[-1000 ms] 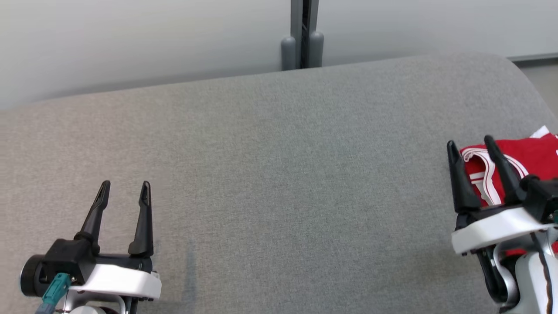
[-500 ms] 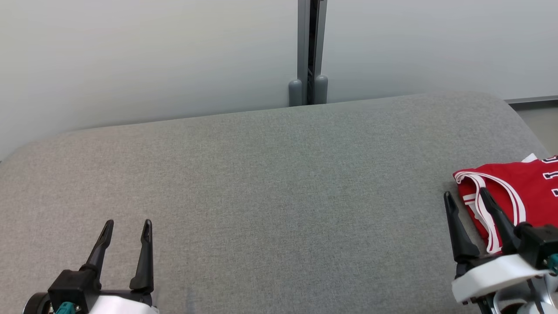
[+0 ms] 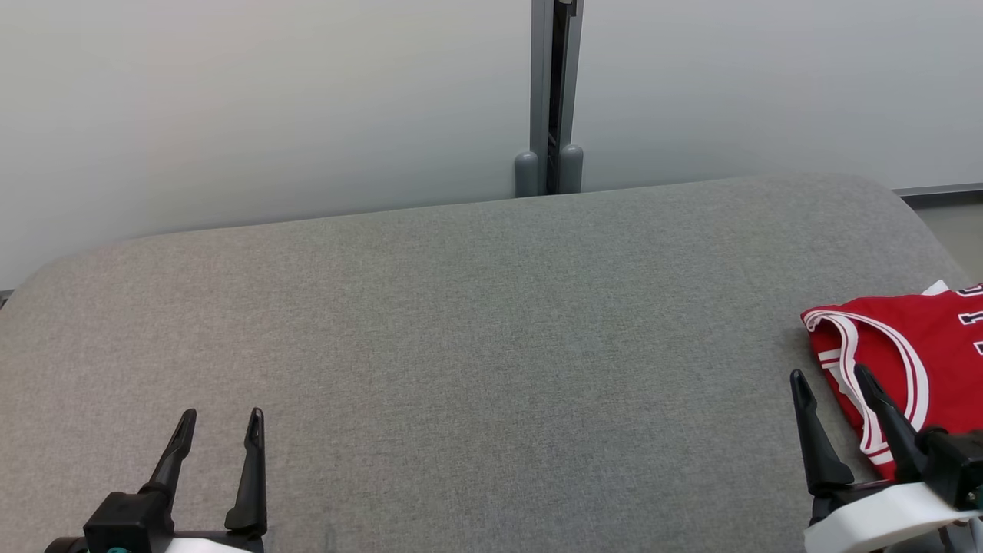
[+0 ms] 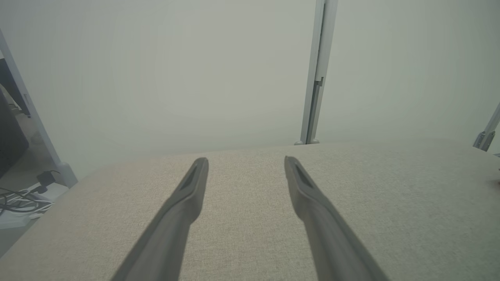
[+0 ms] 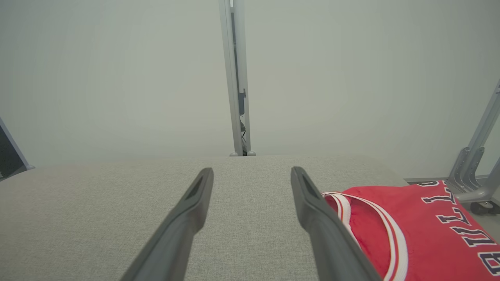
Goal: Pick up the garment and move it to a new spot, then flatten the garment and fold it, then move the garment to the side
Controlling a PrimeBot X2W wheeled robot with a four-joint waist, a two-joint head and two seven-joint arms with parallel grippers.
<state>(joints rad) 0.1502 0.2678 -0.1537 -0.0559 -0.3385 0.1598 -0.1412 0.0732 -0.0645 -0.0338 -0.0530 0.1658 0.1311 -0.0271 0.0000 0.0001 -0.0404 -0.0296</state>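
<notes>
Jersey (image 3: 948,361), red with white-striped trim and dark lettering, lies folded at the right edge of the grey fabric-covered surface (image 3: 476,330), towards the near right corner; the right gripper (image 3: 830,374) stands at that same corner, its two dark fingers spread wide with nothing between them; from the head view its outer finger crosses the jersey's left border, though I cannot tell whether it touches the cloth; the left gripper (image 3: 222,416) sits by the near left corner, fingers likewise parted and empty, well apart from the jersey; behind the far edge rises a pale partition wall (image 3: 269,100) with a grey post (image 3: 554,92).
</notes>
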